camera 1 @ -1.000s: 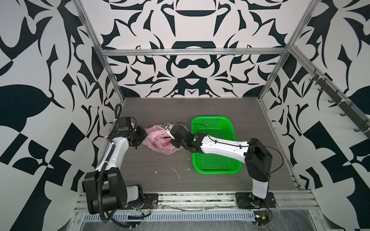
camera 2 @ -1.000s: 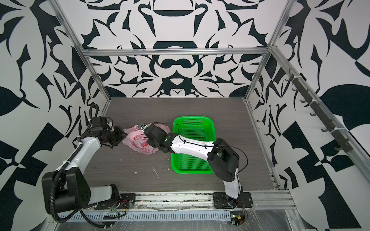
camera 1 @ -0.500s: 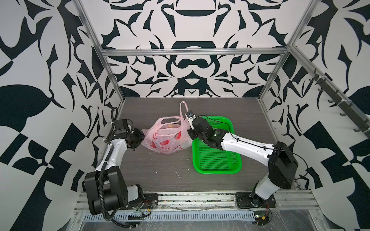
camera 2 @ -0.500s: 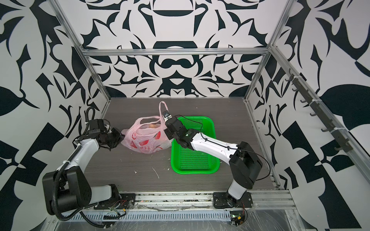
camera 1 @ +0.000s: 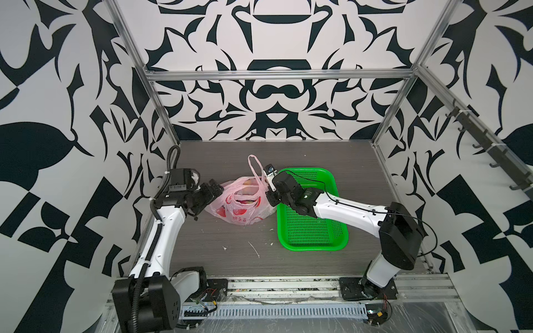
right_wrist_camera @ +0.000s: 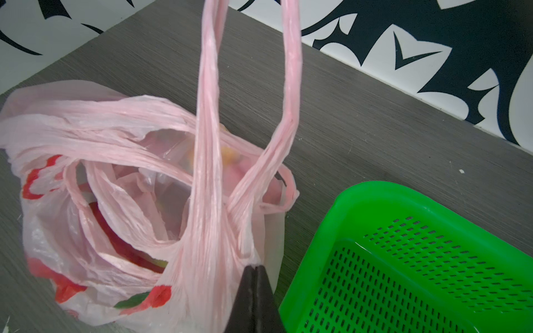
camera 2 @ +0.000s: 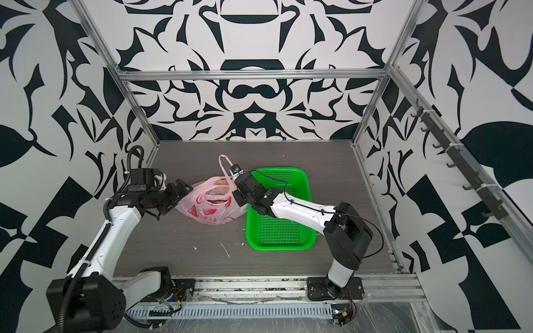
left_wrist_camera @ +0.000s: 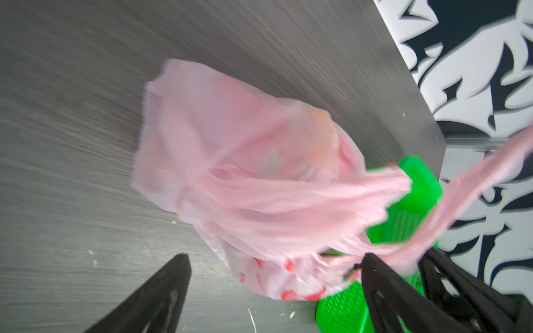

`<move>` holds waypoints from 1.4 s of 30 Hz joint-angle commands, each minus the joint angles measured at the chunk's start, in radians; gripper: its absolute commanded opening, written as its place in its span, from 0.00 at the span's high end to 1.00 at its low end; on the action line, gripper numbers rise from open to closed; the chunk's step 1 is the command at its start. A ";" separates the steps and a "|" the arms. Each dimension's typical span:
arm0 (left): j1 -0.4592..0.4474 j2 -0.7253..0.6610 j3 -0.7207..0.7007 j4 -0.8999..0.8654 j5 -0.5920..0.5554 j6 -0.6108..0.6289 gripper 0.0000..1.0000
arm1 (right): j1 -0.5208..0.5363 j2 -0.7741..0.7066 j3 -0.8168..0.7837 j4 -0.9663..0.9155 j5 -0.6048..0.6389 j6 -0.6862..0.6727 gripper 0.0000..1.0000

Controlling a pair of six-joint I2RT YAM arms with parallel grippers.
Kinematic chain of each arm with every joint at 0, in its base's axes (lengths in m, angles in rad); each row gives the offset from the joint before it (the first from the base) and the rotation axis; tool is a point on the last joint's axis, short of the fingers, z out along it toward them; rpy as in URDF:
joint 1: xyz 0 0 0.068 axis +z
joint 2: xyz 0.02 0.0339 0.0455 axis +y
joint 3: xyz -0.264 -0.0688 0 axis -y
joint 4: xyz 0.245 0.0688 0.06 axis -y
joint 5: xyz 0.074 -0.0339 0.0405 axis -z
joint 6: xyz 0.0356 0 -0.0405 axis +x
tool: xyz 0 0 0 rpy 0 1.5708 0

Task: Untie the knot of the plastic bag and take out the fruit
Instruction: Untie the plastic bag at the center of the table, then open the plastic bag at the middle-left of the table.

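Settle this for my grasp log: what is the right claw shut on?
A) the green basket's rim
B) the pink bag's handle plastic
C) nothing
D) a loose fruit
B: in the right wrist view the right claw is closed, with the bunched base of the plastic bag handle loop pinched at its tips; the green basket lies beside it, untouched.

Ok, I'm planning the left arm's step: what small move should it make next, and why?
Probably ease the open left tool into the plastic bag's mouth toward the fruit: its handle loops look untied, and the shut right tool holds one up.
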 commanded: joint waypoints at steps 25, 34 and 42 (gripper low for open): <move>-0.599 0.469 0.356 -0.238 -1.035 0.149 0.00 | -0.010 -0.055 -0.050 0.122 -0.116 0.100 1.00; -0.601 0.555 0.305 -0.055 -1.225 0.180 0.00 | -0.010 -0.061 -0.061 0.140 -0.127 0.116 1.00; -0.557 0.557 0.280 0.005 -1.220 0.198 0.03 | -0.010 -0.053 -0.048 0.132 -0.130 0.118 1.00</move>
